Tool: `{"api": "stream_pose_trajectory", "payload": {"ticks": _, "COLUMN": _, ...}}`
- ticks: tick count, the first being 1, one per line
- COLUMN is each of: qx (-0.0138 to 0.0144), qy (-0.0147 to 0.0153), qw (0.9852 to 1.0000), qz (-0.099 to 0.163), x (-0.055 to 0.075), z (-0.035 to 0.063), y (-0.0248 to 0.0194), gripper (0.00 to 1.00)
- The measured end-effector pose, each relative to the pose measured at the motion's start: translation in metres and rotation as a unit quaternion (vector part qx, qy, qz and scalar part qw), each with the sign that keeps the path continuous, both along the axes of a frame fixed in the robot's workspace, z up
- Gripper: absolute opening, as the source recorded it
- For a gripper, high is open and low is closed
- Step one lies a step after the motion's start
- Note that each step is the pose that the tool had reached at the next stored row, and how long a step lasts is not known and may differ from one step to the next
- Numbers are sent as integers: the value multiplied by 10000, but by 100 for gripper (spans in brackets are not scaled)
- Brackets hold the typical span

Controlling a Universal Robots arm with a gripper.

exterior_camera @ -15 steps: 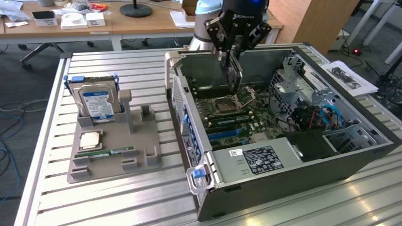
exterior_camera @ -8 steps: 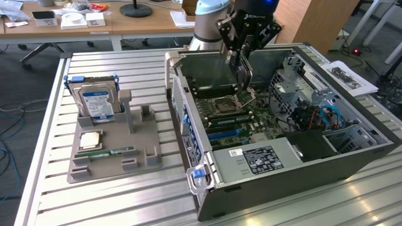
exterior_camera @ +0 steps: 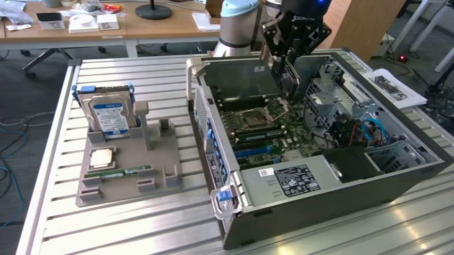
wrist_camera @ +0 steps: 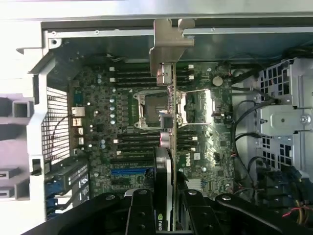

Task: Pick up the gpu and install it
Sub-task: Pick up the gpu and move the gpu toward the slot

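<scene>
Hanging edge-on above the motherboard (wrist_camera: 105, 122) inside the open computer case (exterior_camera: 319, 207), the gpu (wrist_camera: 166, 166) is pinched between the fingers of the end effector (wrist_camera: 168, 198), its silver bracket (wrist_camera: 171, 44) farthest from them. The case is laid on the bench (exterior_camera: 127, 223).

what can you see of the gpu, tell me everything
The gpu is gripped edge-on in the hand, hanging above the motherboard inside the open computer case. It shows a thin green board edge, a black cooler block on one face beside the hand, and a silver metal bracket at the far end. It looks upright, over the processor socket, not seated in any slot.
</scene>
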State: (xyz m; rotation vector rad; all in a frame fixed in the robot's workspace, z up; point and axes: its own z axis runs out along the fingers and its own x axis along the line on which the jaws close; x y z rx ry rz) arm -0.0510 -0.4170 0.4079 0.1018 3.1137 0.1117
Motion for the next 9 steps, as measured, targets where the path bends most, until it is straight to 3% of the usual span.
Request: {"api": "stream_pose_trajectory", "payload": {"ticks": 9, "qx": -1, "qy": 0, "qw": 10000, "qz": 0, "x": 353, "z": 1, "y": 9, "gripper": 27}}
